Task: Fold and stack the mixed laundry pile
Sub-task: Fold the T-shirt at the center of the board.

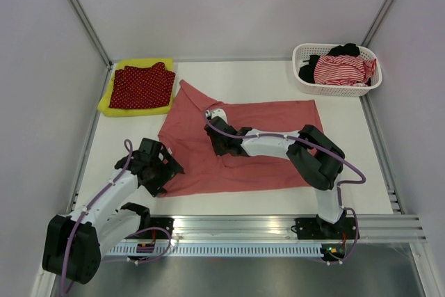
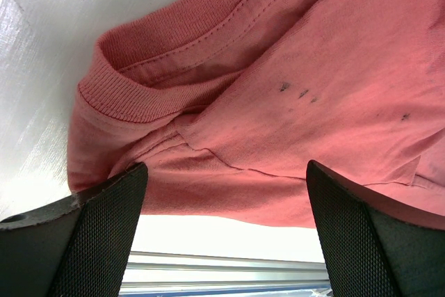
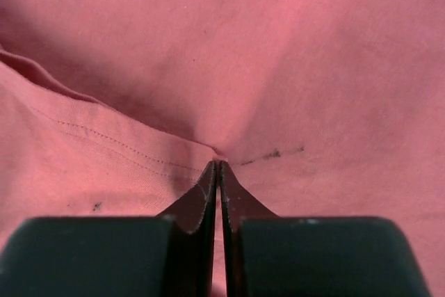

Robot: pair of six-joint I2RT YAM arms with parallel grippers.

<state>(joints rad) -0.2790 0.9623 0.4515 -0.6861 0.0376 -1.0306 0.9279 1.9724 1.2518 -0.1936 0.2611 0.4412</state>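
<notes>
The salmon-pink polo shirt point(image 1: 271, 145) lies spread across the middle of the table. My right gripper point(image 1: 221, 145) presses down on its left part; in the right wrist view the gripper point(image 3: 219, 163) is shut on a small pinch of the pink fabric point(image 3: 292, 67). My left gripper point(image 1: 168, 170) sits at the shirt's near-left edge, by the ribbed collar point(image 2: 132, 95). It point(image 2: 226, 196) stands open, the shirt's fabric point(image 2: 229, 193) lying between the fingers point(image 2: 104, 234) without being gripped. A folded dark red white-dotted cloth point(image 1: 143, 85) rests on the yellow-green garment point(image 1: 111, 99) at the back left.
A white perforated basket point(image 1: 306, 83) at the back right holds a red-white striped piece point(image 1: 339, 69) and a black piece point(image 1: 345, 50). Metal rails point(image 1: 243, 224) run along the near edge, and grey walls enclose the table.
</notes>
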